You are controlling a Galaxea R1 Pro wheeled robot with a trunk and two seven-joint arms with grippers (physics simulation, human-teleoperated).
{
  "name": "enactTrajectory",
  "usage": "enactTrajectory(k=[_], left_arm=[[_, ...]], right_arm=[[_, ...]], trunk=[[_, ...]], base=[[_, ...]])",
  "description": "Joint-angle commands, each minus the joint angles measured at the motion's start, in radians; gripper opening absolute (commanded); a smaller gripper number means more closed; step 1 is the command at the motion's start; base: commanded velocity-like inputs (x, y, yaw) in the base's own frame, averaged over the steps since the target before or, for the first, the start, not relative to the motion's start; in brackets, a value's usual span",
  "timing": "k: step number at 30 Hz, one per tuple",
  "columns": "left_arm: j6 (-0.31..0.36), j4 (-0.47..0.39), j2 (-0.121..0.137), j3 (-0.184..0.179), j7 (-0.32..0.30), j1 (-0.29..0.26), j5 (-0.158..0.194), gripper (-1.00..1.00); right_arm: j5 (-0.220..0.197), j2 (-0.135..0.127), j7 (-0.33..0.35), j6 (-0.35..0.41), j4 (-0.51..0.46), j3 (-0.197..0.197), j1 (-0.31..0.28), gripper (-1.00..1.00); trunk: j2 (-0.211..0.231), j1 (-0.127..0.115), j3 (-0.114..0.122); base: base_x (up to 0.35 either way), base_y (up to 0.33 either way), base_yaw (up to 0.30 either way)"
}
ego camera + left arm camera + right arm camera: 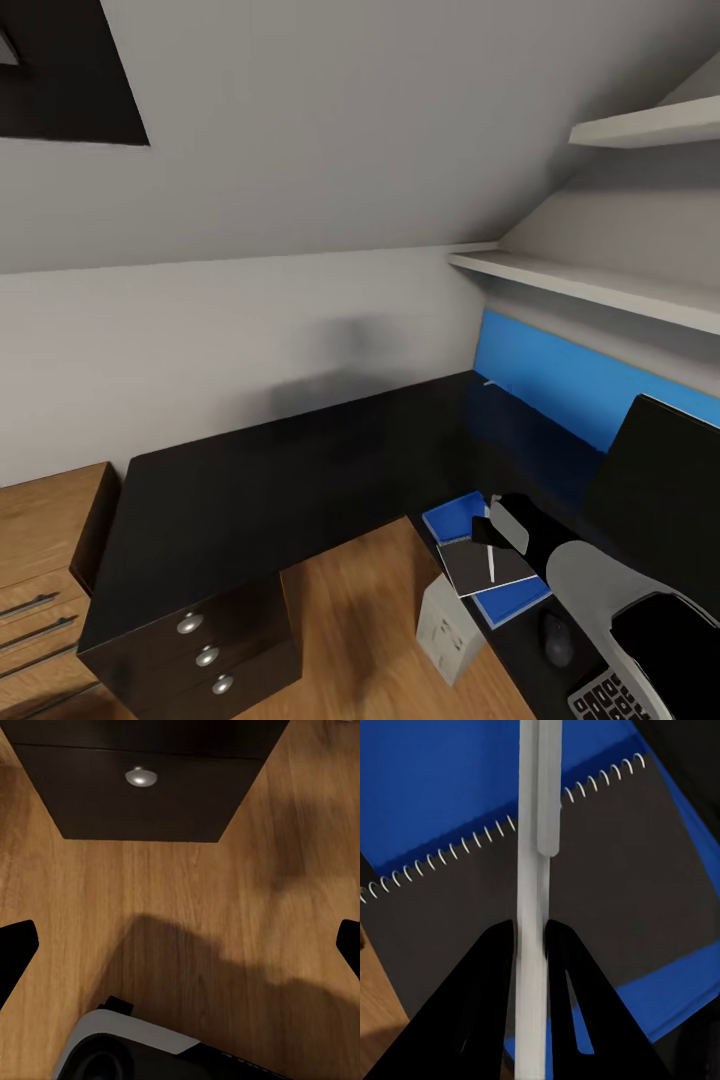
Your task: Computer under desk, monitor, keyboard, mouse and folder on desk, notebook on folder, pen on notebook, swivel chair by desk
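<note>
The blue folder (463, 523) lies on the glossy black desk (300, 460), near its front edge and left of the monitor (655, 480). A dark grey spiral notebook (470, 570) rests on the folder (450, 787). My right gripper (487, 530) hovers just above it, shut on the pale pen (532, 870), which hangs over the notebook (615, 900). The black mouse (557, 637) and the keyboard (608, 697) lie nearer me on the desk. The pale computer (448, 628) stands below the desk edge. My left gripper (180, 945) is open over the wooden floor.
A black drawer unit (205, 645) with round knobs (139, 776) stands under the desk's left wing. A low wooden chest of drawers sits at the far left. White wall shelves (600, 285) hang above the blue back panel (560, 375). Bare wooden floor (350, 620) lies between drawers and computer.
</note>
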Motion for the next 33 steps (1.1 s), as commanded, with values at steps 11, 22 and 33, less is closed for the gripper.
enactTrajectory(k=[11,22,33], left_arm=[[0.0,-0.002,-0.001,0.001,-0.004,0.0,0.008,1.0],[0.0,-0.002,0.0,0.001,-0.004,0.0,0.008,1.0],[0.0,-0.002,0.0,0.001,-0.004,0.0,0.008,1.0]], right_arm=[[-0.012,-0.001,-0.008,0.004,-0.002,0.008,-0.001,-1.0],[-0.012,-0.001,-0.008,0.004,-0.002,0.008,-0.001,-1.0],[-0.012,0.0,-0.008,0.004,-0.002,0.008,-0.001,-1.0]], trunk=[[-0.079,0.043,-0.036],[-0.156,0.085,-0.071],[-0.233,0.127,-0.105]], base=[[0.0,0.0,0.0],[0.0,0.0,0.0],[0.0,0.0,0.0]])
